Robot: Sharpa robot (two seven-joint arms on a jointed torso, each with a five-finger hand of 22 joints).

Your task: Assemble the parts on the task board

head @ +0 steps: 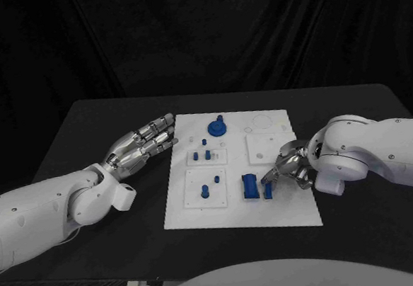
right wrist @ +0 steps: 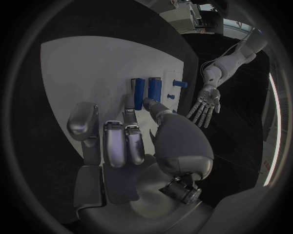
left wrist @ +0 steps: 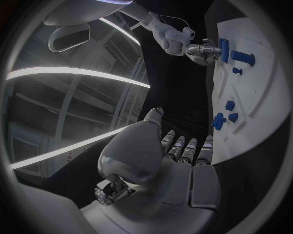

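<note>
- Two silver hands flank the white rectangular task board [head: 237, 200], which lies in the middle of the black table [head: 367, 111] with its long axis running from 6 o'clock to 12 o'clock in the head view.
- Left hand [head: 143, 145] sits at the board's 9 o'clock edge, fingers straight and spread, palm open, gripping nothing; the right wrist view [right wrist: 205, 106] catches it the same way, fingers fanned.
- Right hand [head: 290, 167] is at the board's 3 o'clock side, fingers curled down over the plate beside a slim blue upright part [head: 268, 190]. Fingertips look to be on or at that piece, but whether it is truly pinched I cannot tell.
- Just at 9 o'clock of that piece lies a thicker blue cylinder part [head: 249, 187], long axis pointing toward 12 o'clock; in the right wrist view the two blue bars [right wrist: 139, 90] [right wrist: 154, 89] lie parallel, side by side, right off the fingertips.
- Toward the board's 12 o'clock end stands a round blue knob part [head: 217, 125] with a stem on top.
- Small blue pegs [head: 202, 155] stand mid-board, and another blue peg pair [head: 208, 188] sits in the panel toward 7 o'clock.
</note>
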